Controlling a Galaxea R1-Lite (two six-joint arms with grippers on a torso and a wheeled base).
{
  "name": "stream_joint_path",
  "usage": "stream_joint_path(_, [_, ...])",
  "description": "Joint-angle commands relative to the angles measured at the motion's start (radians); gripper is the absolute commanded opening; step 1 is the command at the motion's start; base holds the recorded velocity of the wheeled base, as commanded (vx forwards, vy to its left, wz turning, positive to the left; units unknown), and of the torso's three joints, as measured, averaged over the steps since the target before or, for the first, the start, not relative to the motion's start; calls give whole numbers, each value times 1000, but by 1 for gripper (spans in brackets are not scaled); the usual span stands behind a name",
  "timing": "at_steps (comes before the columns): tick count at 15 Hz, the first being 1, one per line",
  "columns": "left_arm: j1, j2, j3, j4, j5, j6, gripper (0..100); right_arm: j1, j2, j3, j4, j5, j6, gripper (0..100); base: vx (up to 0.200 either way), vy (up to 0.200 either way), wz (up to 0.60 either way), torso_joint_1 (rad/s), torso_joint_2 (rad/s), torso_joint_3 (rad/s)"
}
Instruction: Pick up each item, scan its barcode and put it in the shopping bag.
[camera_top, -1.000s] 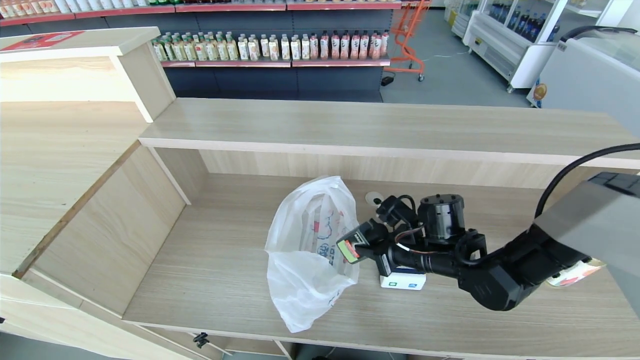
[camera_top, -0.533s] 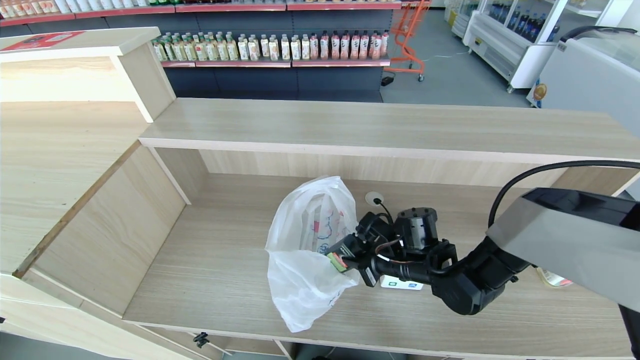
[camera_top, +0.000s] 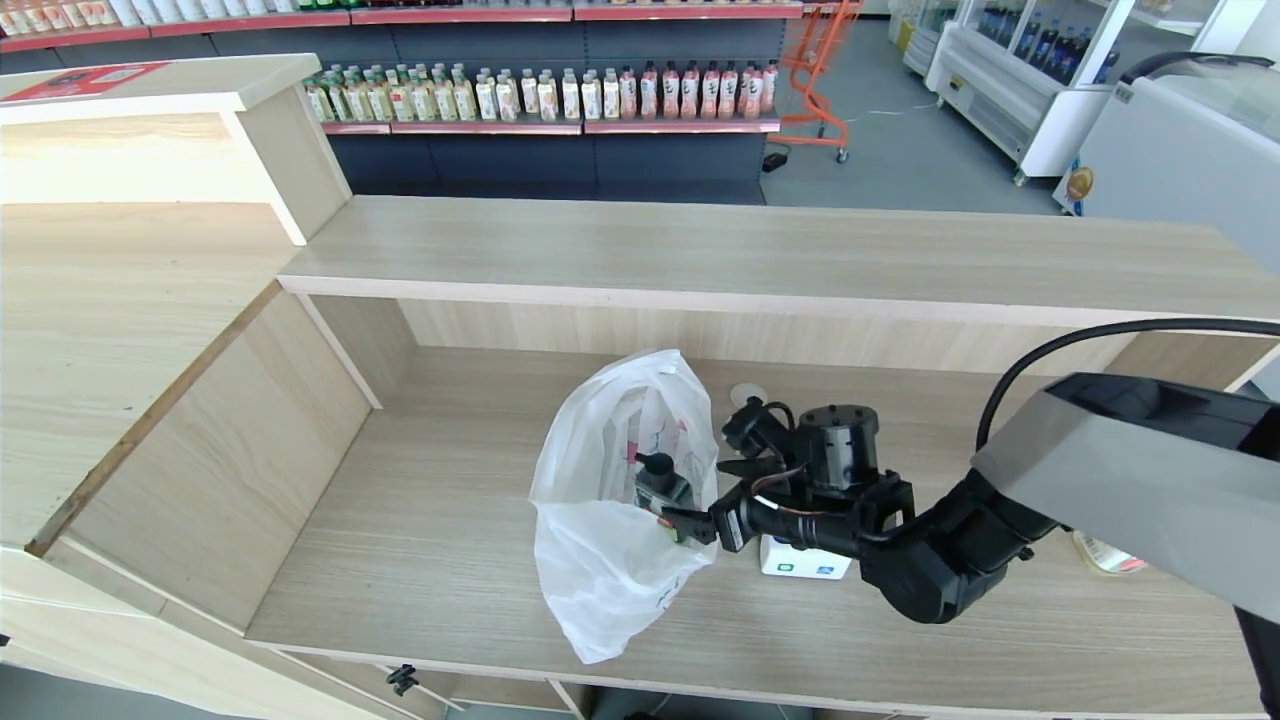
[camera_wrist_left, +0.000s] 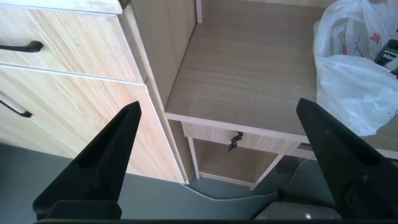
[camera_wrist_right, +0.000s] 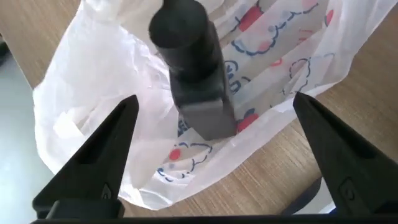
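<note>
Wood counter (camera_top: 420, 520), bottle shelf (camera_top: 540, 95) behind, freezers (camera_top: 1040, 120) far rt

You're looking at a white, see-through shopping bag (camera_top: 600, 570) showing red and blue cloud prints, a black item (camera_top: 655, 480) with a grey label, and a white box (camera_top: 805, 562) wearing green and blue marks, on the pale wood-grain desk (camera_top: 430, 530).

left gripper (camera_wrist_left: 217, 106), fingers spread wide, facing the light wooden counter (camera_wrist_left: 249, 68)
a white crumpled plastic bag (camera_wrist_left: 354, 81) lies on it, pale wooden drawers (camera_wrist_left: 62, 62) beside.
</note>
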Motion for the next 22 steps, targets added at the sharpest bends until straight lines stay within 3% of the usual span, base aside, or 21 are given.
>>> stream_joint_path(1, [0, 0, 0, 0, 1, 0, 100, -8, -106, -17, 17, 1, 134, 100, 0, 0, 0, 0, 0, 0])
stream_joint_path(3, [0, 0, 0, 0, 1, -2, 100, -51, -195, 6, 74, 1, 221, 100, 0, 0, 0, 0, 0, 0])
stream_joint_path(6, [0, 0, 0, 0, 1, 0, 100, -106, -526, 176, 191, 52, 297, 100, 0, 0, 0, 0, 0, 0])
stream_joint_path(8, [0, 0, 0, 0, 1, 0, 100, -163, -816, 254, 401, 49, 241, 100, 0, 0, 0, 0, 0, 0])
stream_joint_path(11, [0, 0, 0, 0, 1, 0, 100, -193, -1037, 320, 548, -15, 160, 100, 0, 0, 0, 0, 0, 0])
stream_joint_path(13, [0, 0, 0, 0, 1, 0, 100, -223, -1092, 356, 620, -15, 162, 100, 0, 0, 0, 0, 0, 0])
stream_joint_path(17, [0, 1, 0, 0, 1, -2, 100, -282, -1075, 365, 620, -15, 162, 100, 0, 0, 0, 0, 0, 0])
stream_joint_path(22, [0, 1, 0, 0, 1, 0, 100, -302, -1072, 380, 622, -20, 159, 100, -200, 0, 0, 7, 7, 1])
